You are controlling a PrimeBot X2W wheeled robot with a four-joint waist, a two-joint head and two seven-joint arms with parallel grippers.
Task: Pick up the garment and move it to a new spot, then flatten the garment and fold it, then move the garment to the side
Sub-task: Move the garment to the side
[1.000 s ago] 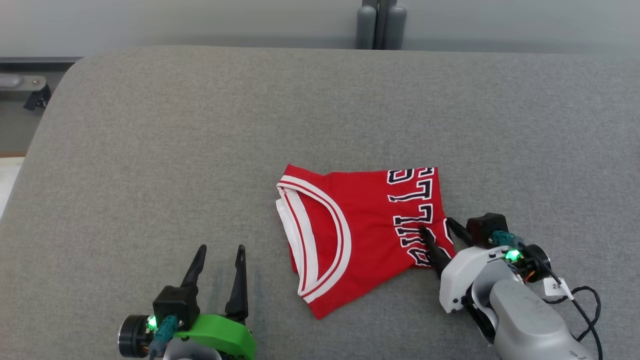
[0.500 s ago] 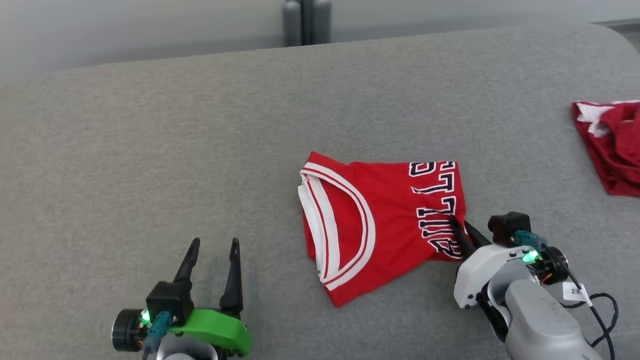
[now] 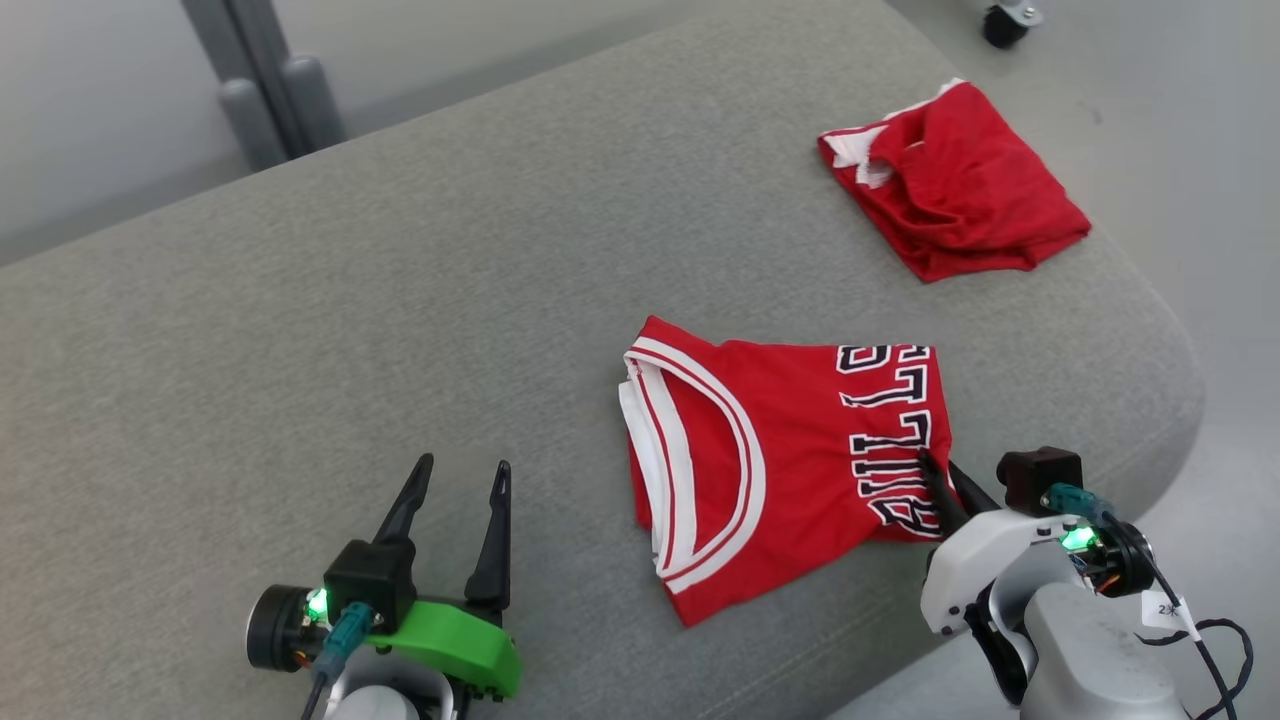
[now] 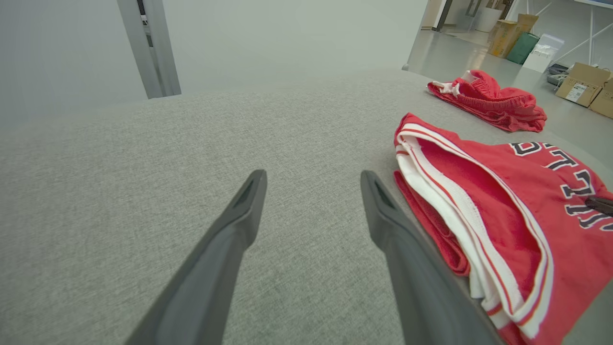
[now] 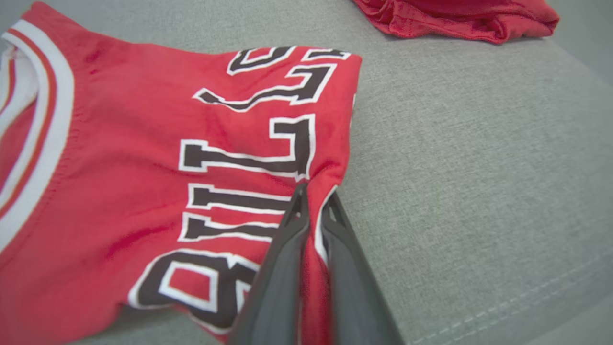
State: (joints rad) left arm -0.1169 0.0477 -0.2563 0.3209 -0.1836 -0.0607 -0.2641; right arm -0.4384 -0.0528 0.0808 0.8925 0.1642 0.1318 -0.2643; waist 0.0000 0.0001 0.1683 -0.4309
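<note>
The folded red garment (image 3: 780, 450), with white trim and black letters, lies on the grey cushion near its front right. My right gripper (image 3: 942, 468) is shut on the garment's right folded edge (image 5: 330, 187); in the right wrist view the cloth is pinched between the two fingers (image 5: 282, 258). My left gripper (image 3: 462, 475) stands open at the lower left, apart from the garment (image 4: 503, 206), with nothing between its fingers (image 4: 234, 230).
A second red garment (image 3: 950, 185) lies crumpled at the cushion's far right corner (image 4: 488, 98). The cushion's (image 3: 350, 330) rounded right edge drops to the floor close to my right arm. Cardboard boxes (image 4: 582, 84) stand on the floor beyond.
The head camera has turned right, bringing the second red garment into view. My right gripper closed on the garment's right edge and holds it. The left gripper stays open.
</note>
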